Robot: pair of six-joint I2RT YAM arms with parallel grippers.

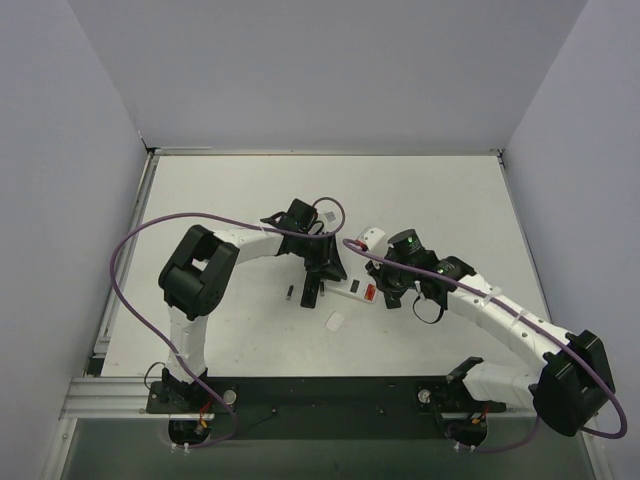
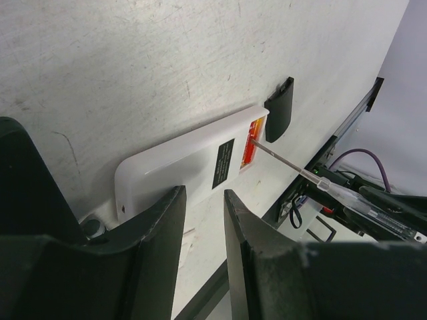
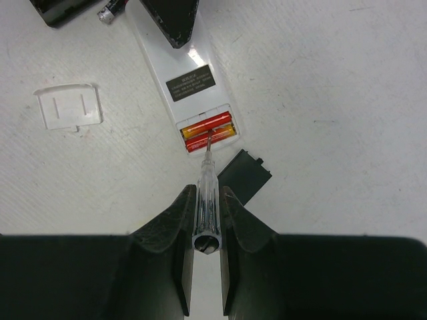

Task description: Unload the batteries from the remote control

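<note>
Two red-and-yellow batteries (image 3: 208, 132), seated side by side in the open bay at one end of the remote control (image 3: 155, 50). Prying step, by the look of it: right end effector (image 3: 207, 197) clamped on a screwdriver (image 3: 207, 180), tip touching the batteries. Left end effector (image 2: 203, 193) narrowly parted over the remote's other end; pressing down or not, cannot tell. Next, probably: lever one cell up gently, without skidding the remote across the bench (image 3: 333, 100).

Red-and-yellow batteries (image 3: 217, 122) are showing in the white, black-labelled remote (image 3: 160, 63), ahead of the black right pincer (image 3: 207, 197) and its clear screwdriver (image 3: 207, 170).
</note>
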